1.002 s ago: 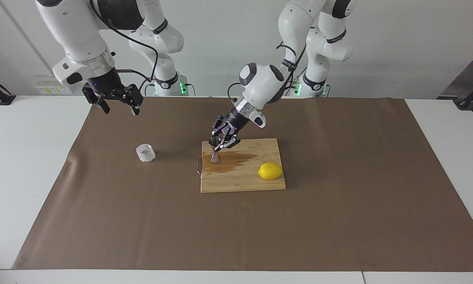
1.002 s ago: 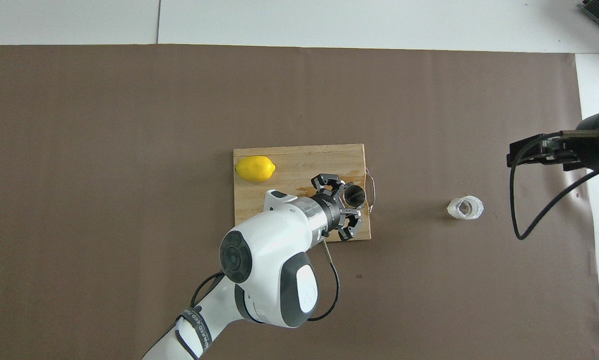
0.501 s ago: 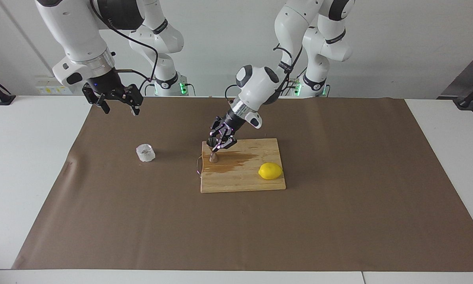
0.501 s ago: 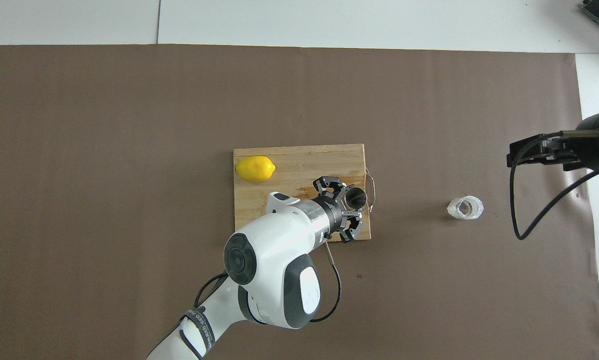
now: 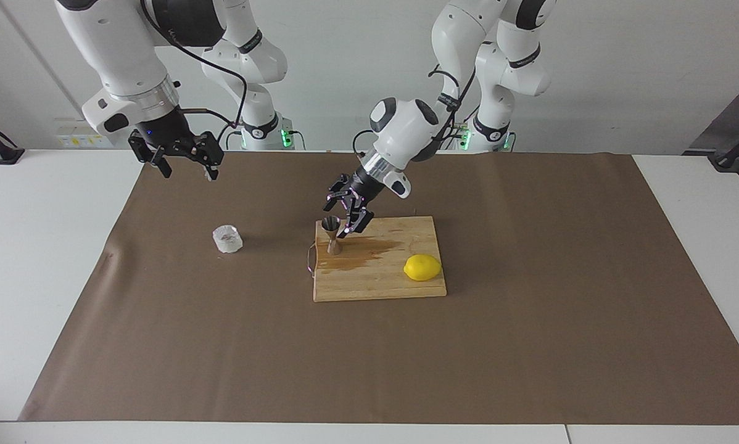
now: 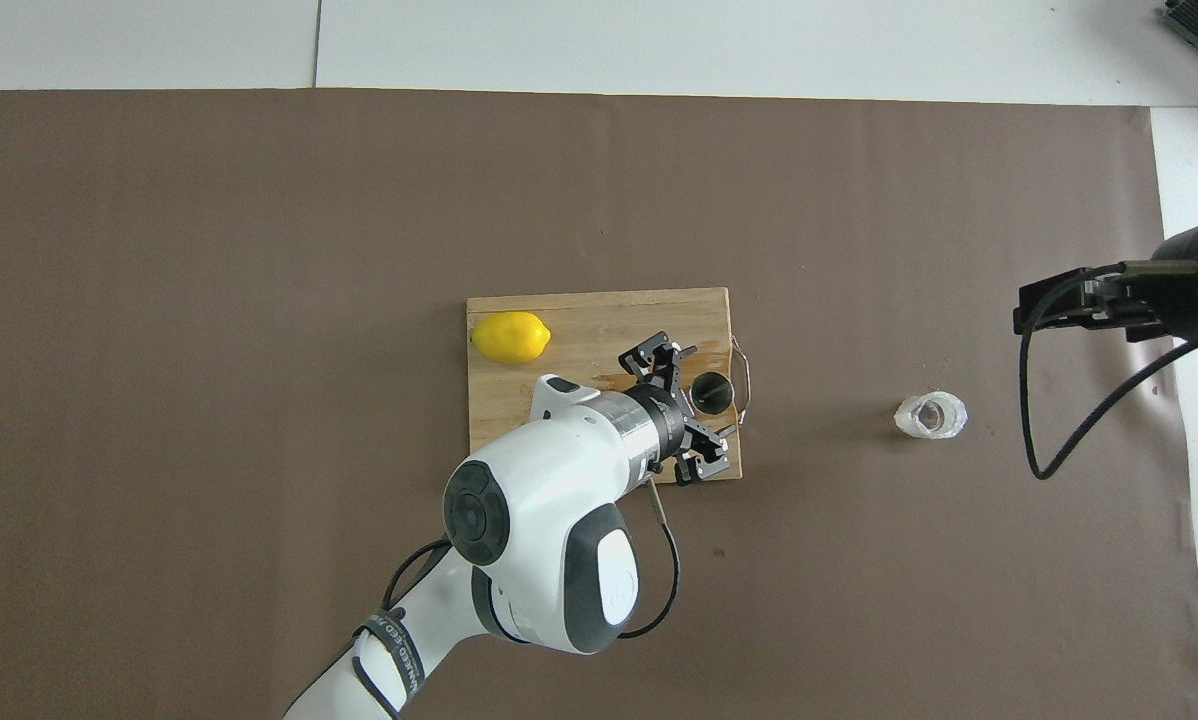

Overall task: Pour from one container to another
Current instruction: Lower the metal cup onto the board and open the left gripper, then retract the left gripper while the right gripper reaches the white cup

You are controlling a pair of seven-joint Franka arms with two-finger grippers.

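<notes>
Right gripper [image 5: 184, 165] hangs in the air over the brown paper mat [image 5: 530, 345] at the right arm's end of the table [image 5: 36, 259], fingers spread apart, holding nothing; that arm waits. Under it and a bit nearer the robots, the clear glass tumbler [image 5: 227, 239] stands upright on the mat, well apart from the board, nothing touching it. In the overhead view the tumbler [image 6: 930, 416] sits alone on the mat [image 6: 209, 300], with the right gripper [image 6: 1069, 308] just coming in at the frame edge. Next, the wooden cutting board [image 5: 382, 283] lies mid-table with a wire loop handle [image 5: 309, 259] on its edge toward the right arm's end. The steel jigger [image 5: 332, 235] stands upright near the middle of the board's handle-side edge, beside a dark wet stain [image 5: 363, 253] on the wood. Left gripper [image 5: 345, 213] is just above and beside the jigger, jaws wide, fingers clear of the jigger's rim, gripping nothing; overhead, the jigger [image 6: 711, 392] shows open-mouthed just off the gripper [image 6: 694, 410]. Lemon [image 5: 422, 267] lies on the board toward the left arm's end, farther from the robots than the jigger.
</notes>
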